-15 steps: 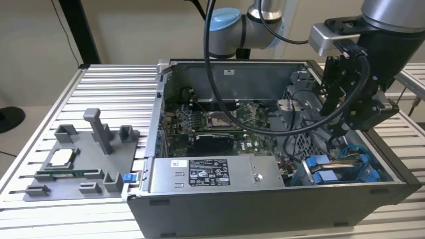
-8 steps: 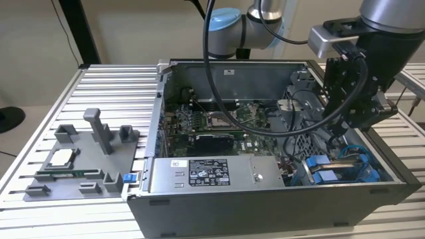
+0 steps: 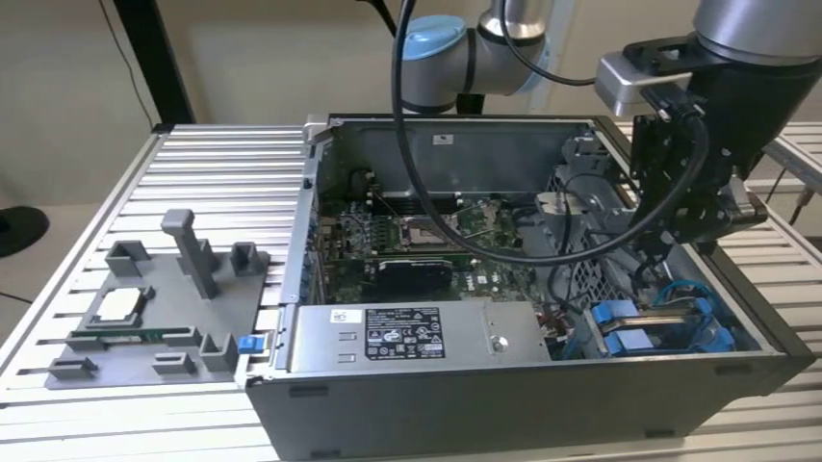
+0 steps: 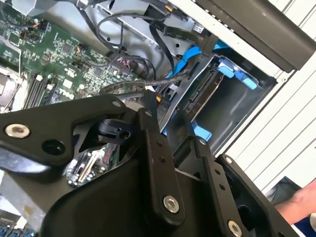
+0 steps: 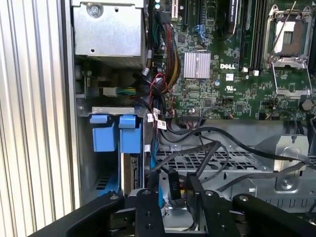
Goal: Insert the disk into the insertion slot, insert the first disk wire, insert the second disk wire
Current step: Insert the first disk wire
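Fingers (image 5: 147, 212) of my gripper (image 5: 172, 191) are open around a black wire plug (image 5: 174, 183) just beside the disk (image 5: 129, 172), which sits in its blue frame (image 5: 127, 140) inside the computer case (image 3: 514, 409).

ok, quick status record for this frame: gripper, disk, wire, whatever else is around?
gripper: low over the drive bay, black cable plug at its tip
disk: edge-on in the bay slot, in its blue frame
loose cables: black, draped over the perforated plate
power-supply box: inside the case, on the side nearest the exterior view
fixture tray: on the slatted table, exterior view's left of the case
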{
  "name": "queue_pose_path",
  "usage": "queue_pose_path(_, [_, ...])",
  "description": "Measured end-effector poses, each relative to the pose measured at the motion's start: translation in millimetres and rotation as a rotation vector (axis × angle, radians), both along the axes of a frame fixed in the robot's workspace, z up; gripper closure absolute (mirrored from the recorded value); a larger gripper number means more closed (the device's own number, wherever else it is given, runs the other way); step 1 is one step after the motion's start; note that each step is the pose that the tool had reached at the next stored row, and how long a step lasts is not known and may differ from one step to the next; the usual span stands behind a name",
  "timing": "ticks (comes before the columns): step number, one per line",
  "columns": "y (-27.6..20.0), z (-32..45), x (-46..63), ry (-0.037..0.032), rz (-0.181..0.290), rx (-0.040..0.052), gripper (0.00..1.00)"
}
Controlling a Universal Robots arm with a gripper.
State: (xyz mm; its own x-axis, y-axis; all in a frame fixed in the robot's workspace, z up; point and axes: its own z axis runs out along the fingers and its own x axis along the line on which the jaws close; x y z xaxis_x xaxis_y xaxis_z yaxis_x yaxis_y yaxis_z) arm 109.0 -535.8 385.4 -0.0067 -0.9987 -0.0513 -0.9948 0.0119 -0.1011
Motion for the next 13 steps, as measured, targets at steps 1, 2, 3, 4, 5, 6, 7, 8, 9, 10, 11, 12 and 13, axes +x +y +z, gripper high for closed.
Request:
queue_pose_path(1, [0.0, 0.0, -0.4, -0.0034, 0.000, 0.0013, 0.00])
queue_pose_path(2, [0.0, 0.0, -1.1, -0.0054, 0.000, 0.0026, 0.00])
queue_pose_path(3, [0.0, 0.0, -2.4, -0.0062, 0.000, 0.0037, 0.00])
queue_pose_path(4, [0.0, 0.1, -3.4, -0.0064, 0.000, 0.0041, 0.00])
queue_pose_path(5, [0.0, 0.1, -4.5, -0.0067, 0.000, 0.0046, 0.00])
queue_pose_path(6, [-0.1, 0.1, -5.3, -0.0076, 0.000, 0.0049, 0.00])
queue_pose_path(7, [-0.1, 0.1, -5.7, -0.0094, 0.000, 0.0054, 0.00])
queue_pose_path(8, [0.0, 0.0, -5.8, -0.0123, 0.000, 0.0062, 0.00])
queue_pose_path(9, [0.0, -0.1, -5.8, -0.0162, 0.000, 0.0068, 0.00])
queue_pose_path(10, [0.0, -0.1, -5.8, -0.0206, 0.000, 0.0071, 0.00])
queue_pose_path(11, [0.0, -0.2, -5.8, -0.0252, 0.000, 0.0074, 0.00])
queue_pose_path(12, [0.0, -0.3, -5.8, -0.0302, 0.000, 0.0077, 0.00])
queue_pose_path(13, [0.0, -0.3, -5.8, -0.0335, 0.000, 0.0076, 1.00])
